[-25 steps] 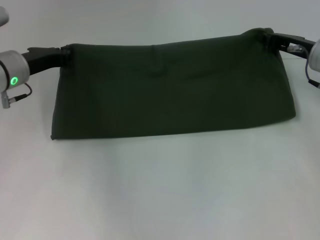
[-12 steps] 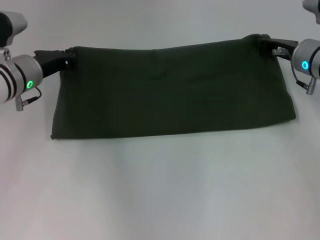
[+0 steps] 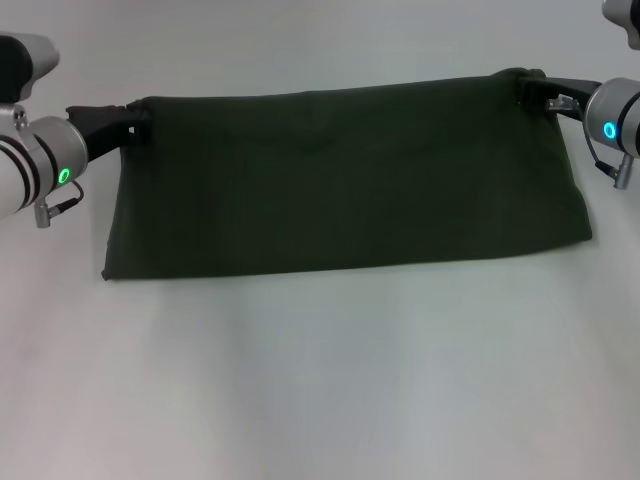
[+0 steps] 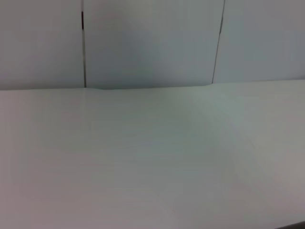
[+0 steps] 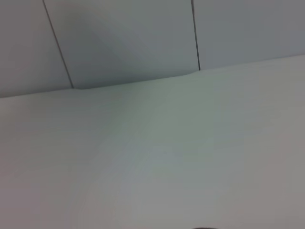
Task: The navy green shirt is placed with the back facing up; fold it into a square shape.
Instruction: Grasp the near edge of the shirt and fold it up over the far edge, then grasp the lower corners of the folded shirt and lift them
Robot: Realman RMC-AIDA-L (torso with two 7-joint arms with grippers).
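The navy green shirt (image 3: 340, 180) lies across the white table in the head view as a wide dark band, folded over on itself, plain side up. My left gripper (image 3: 135, 115) is at its far left corner and is shut on the cloth there. At the far right corner my right gripper (image 3: 528, 88) is shut on the shirt, where the fabric bunches up slightly. Both wrist views show only bare table and wall panels, with no shirt and no fingers in them.
The white table (image 3: 320, 380) stretches out in front of the shirt towards me. A grey panelled wall (image 4: 152, 43) stands behind the table's far edge.
Both arms have shifted slightly, the left forearm coming lower and nearer. The shirt's far edge has been pulled straighter and flatter, and the bump at the right corner has dropped.
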